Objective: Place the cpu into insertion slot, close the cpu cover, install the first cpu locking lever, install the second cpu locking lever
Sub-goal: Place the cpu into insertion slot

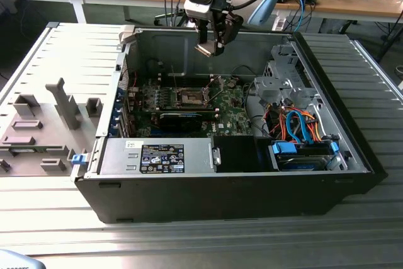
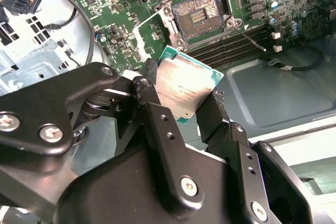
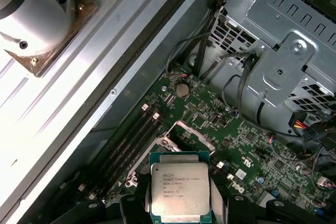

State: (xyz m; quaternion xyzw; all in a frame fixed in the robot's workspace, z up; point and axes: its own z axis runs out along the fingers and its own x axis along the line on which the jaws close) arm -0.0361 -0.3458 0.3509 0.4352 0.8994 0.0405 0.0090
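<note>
Jaws: closed onto the cpu (image 2: 188,85), one finger on each of two opposite edges. The gripper (image 2: 181,109) carries it clear of everything else, with no contact to board or case.

The cpu: flat square chip with a pale silvery metal lid and fine print on the face. A thin green substrate border shows along parts of the lid's edge in both wrist views. It sits tilted between the jaws, not level with the board. No visible damage.

Below the jaws: the insertion slot (image 2: 199,18) lies open and vacant, its dark contact field exposed inside a silver rim. It is well apart from the chip, with air between them. In the exterior view the gripper (image 1: 214,45) hangs high above the slot (image 1: 190,97), near the rear wall of the computer case (image 1: 252,200).

Beside the slot: the cpu cover (image 3: 194,132) appears swung up and off the socket. A thin metal rod (image 2: 251,38), probably one locking lever, stands away from the socket edge and looks unlatched.

Further out from the jaws: green circuit board (image 2: 115,9), then the grey drive cage (image 3: 294,51) with its cables.

Progress, judged: the chip is picked and in transit, and step one is not yet complete. Seating the chip, closing the cover and setting both levers all remain undone
</note>
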